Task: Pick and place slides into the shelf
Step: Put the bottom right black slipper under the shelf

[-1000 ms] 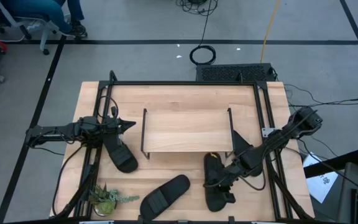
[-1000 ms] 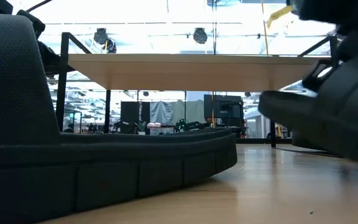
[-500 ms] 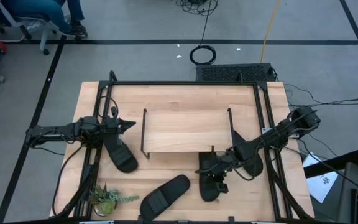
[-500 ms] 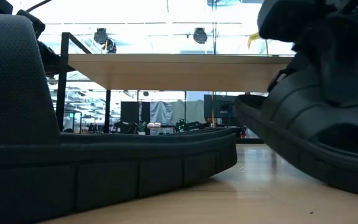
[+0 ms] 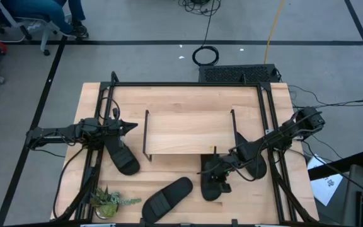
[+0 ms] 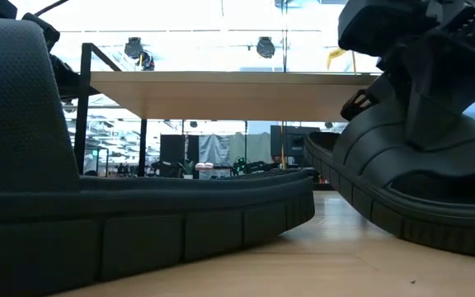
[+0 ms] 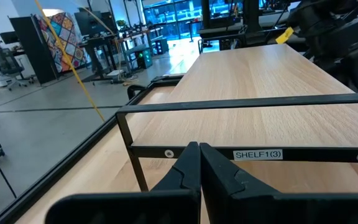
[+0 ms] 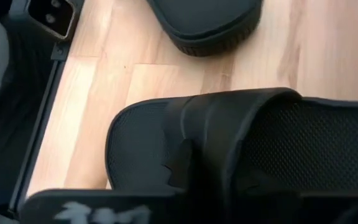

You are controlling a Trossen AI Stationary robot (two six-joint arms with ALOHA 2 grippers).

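Right gripper point(image 5: 218, 178) grips the ribbed strap of a matte black slide point(image 5: 212, 183) just beside the light-wood shelf point(image 5: 190, 132)

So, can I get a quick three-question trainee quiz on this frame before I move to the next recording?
1. True or false: a slide already lies on the top board of the shelf.
2. Which gripper is at the slide lying by the shelf's right end? A) left gripper B) right gripper C) neither
3. What green thing stands on the table near the loose slide?

Key:
1. False: the top board is bare.
2. B: the right gripper is over that slide's strap. The left gripper waits shut at the shelf's other end.
3. A small potted plant.
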